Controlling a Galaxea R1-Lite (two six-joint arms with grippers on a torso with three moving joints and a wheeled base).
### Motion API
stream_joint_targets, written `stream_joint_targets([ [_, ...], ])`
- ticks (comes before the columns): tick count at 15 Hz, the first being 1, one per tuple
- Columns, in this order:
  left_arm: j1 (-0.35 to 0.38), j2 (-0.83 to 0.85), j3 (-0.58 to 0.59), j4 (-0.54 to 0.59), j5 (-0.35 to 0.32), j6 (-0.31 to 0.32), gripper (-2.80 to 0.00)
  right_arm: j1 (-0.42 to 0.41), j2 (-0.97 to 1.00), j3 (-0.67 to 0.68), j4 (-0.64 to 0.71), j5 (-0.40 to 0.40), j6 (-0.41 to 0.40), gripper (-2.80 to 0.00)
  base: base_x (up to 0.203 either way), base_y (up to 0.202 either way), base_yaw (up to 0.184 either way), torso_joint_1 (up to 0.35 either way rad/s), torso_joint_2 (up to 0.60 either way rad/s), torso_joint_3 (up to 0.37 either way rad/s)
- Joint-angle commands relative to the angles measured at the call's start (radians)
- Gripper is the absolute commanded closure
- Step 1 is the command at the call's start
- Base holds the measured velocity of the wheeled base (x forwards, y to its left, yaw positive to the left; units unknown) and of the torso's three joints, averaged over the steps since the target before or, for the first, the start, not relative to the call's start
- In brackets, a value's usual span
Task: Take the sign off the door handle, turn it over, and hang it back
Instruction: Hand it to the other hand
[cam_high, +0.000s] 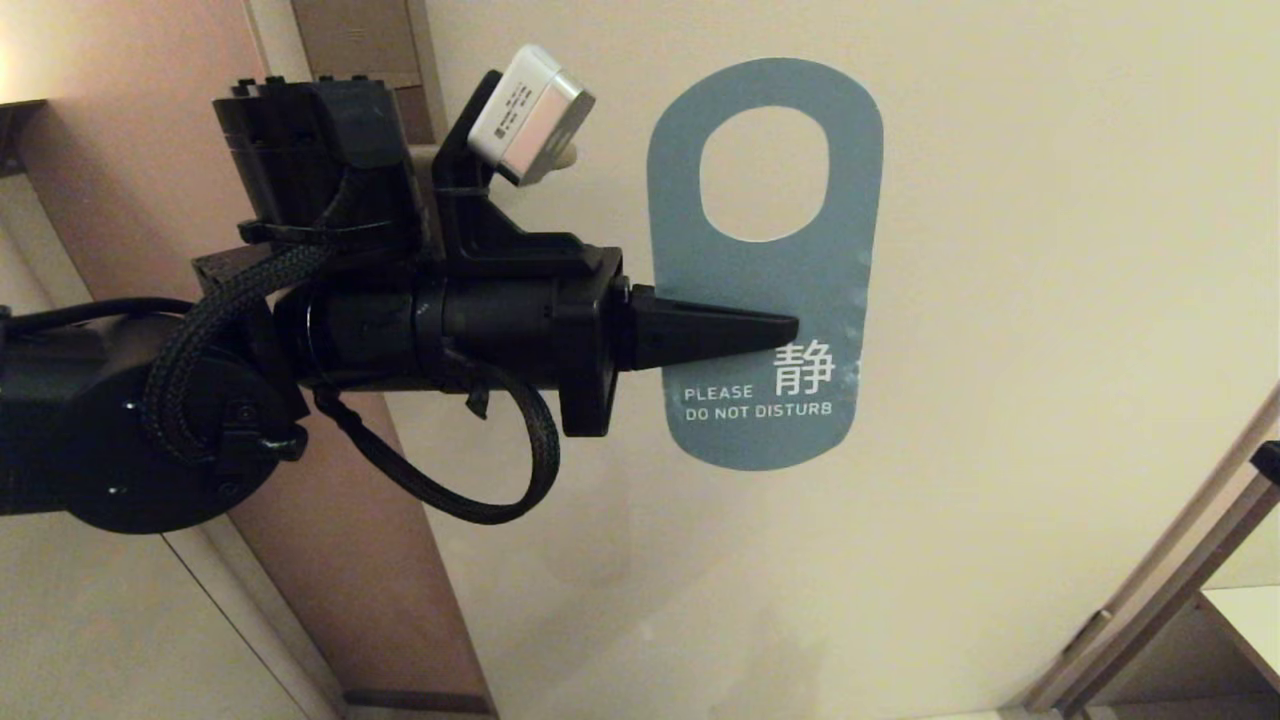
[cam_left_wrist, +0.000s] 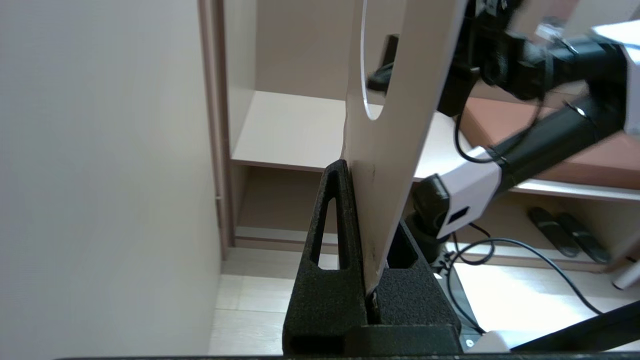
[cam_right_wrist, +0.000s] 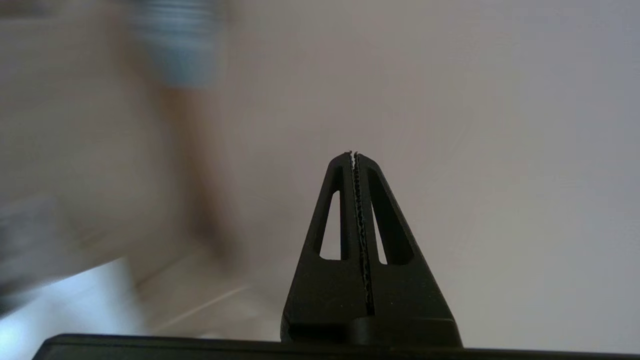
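The sign (cam_high: 765, 280) is clear of the door handle and held upright in front of the pale door, its teal "PLEASE DO NOT DISTURB" face toward the head camera. Bare door shows through its oval hole. My left gripper (cam_high: 790, 328) reaches in from the left, shut on the sign's lower left edge. In the left wrist view the sign's off-white back (cam_left_wrist: 400, 100) stands edge-on between the fingers of the left gripper (cam_left_wrist: 356, 172). The door handle is mostly hidden behind my left wrist; its brown plate (cam_high: 355, 40) shows at the top. My right gripper (cam_right_wrist: 354, 154) is shut and empty, facing the door, with the sign (cam_right_wrist: 185, 55) far off.
The door (cam_high: 1050, 350) fills the right of the head view. A brown frame (cam_high: 330, 480) runs down its left side, and a wooden shelf unit (cam_high: 1200, 620) stands at the lower right. The left wrist view shows open shelves (cam_left_wrist: 290, 130), dark slippers (cam_left_wrist: 565, 232) and my right arm (cam_left_wrist: 530, 145).
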Motion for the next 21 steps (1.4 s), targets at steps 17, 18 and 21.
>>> stream_joint_targets([
  [17,-0.046,0.065,-0.069,-0.003,-0.046,-0.007,0.00,0.166,0.306,-0.032,-0.092,0.361,-0.002,-2.80,0.000,0.000,0.000,0.000,0.00,0.000],
  [18,-0.046,0.063,-0.069,-0.003,-0.046,-0.007,0.00,0.170,0.308,-0.031,-0.092,0.361,-0.003,-2.80,0.000,0.000,0.000,0.000,0.00,0.000],
  [21,-0.046,0.062,-0.069,-0.003,-0.046,-0.007,0.00,0.204,0.336,-0.036,-0.092,0.361,-0.004,-2.80,0.000,0.000,0.000,0.000,0.00,0.000],
])
